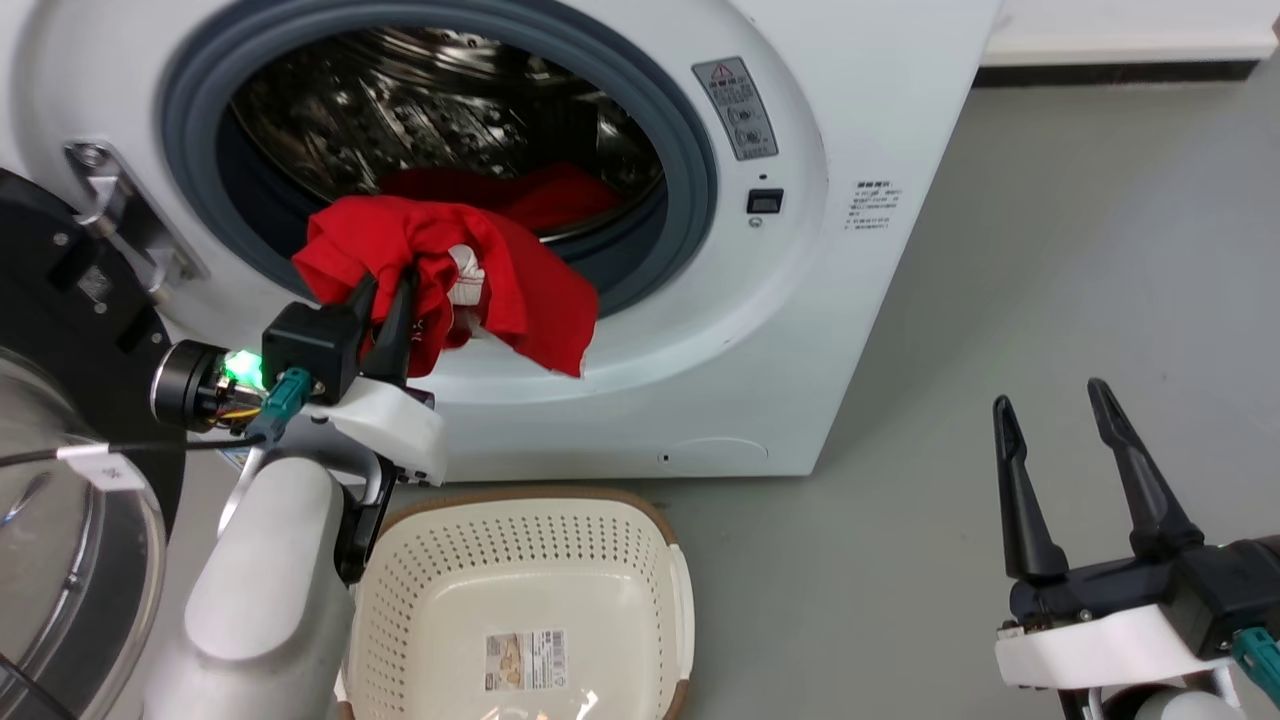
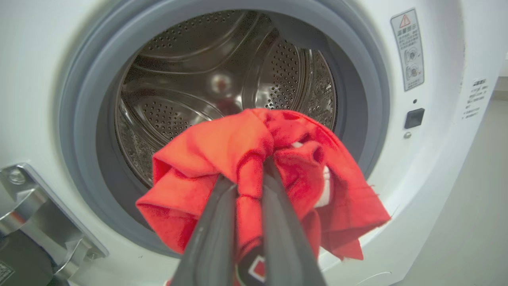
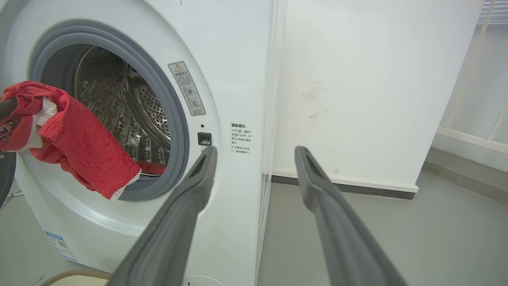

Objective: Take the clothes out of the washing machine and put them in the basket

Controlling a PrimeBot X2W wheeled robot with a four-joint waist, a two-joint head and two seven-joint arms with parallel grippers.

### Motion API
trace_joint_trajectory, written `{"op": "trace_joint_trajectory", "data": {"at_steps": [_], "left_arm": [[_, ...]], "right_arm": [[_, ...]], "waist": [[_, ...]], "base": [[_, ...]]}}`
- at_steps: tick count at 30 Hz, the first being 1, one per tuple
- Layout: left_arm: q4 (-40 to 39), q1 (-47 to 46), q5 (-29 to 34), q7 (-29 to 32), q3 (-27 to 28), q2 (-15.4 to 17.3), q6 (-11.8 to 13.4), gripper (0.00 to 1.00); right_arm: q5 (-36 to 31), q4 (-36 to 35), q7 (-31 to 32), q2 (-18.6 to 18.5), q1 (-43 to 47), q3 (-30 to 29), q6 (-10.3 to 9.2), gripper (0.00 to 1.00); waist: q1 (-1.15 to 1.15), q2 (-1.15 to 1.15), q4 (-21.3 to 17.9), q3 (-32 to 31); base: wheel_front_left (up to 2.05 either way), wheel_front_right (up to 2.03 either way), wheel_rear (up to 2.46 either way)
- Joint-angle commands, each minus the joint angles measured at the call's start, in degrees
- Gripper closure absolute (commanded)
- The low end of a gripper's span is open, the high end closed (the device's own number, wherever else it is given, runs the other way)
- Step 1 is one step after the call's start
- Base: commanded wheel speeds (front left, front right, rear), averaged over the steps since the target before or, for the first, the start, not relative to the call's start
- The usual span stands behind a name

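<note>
My left gripper (image 1: pixel 385 285) is shut on a red garment (image 1: pixel 440 275) with white trim, held bunched in front of the washing machine's (image 1: pixel 880 120) open mouth, just outside the grey ring. The same red garment (image 2: pixel 222 159) drapes over my left gripper (image 2: pixel 248 174) in the left wrist view and hangs at the left in the right wrist view (image 3: pixel 75 135). More red clothes (image 1: pixel 560 195) lie low in the steel drum. The cream basket (image 1: pixel 640 540) stands on the floor below the held garment. My right gripper (image 1: pixel 1055 400) is open and holds nothing, off to the lower right.
The open door (image 1: pixel 60 520) with its clear window hangs at the far left, beside my left forearm. Grey floor (image 1: pixel 1050 250) spreads to the right of the machine. A white wall (image 3: pixel 357 79) with a dark skirting stands behind.
</note>
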Motion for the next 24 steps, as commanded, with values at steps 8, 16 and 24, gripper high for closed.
{"op": "trace_joint_trajectory", "data": {"at_steps": [8,16,24], "left_arm": [[-10.7,6.0,-0.1,0.6,-0.3,1.8,1.0,1.00],[-21.4,11.7,-0.9,3.4,-0.1,3.1,1.9,1.00],[-30.3,17.1,-0.7,6.2,-0.9,4.5,3.0,1.00]], "right_arm": [[-0.2,0.6,-0.1,0.0,3.1,0.2,-0.04,0.00],[0.1,0.9,-0.1,0.0,4.8,0.0,-0.04,0.00],[0.1,0.7,-0.1,0.0,5.2,-0.7,-0.04,0.00]], "waist": [[0.01,0.00,1.5,-4.9],[0.01,0.00,2.1,-6.7],[0.01,0.00,2.8,-6.4]], "base": [[0.00,0.00,0.00],[0.00,0.00,0.00],[0.00,0.00,0.00]]}}
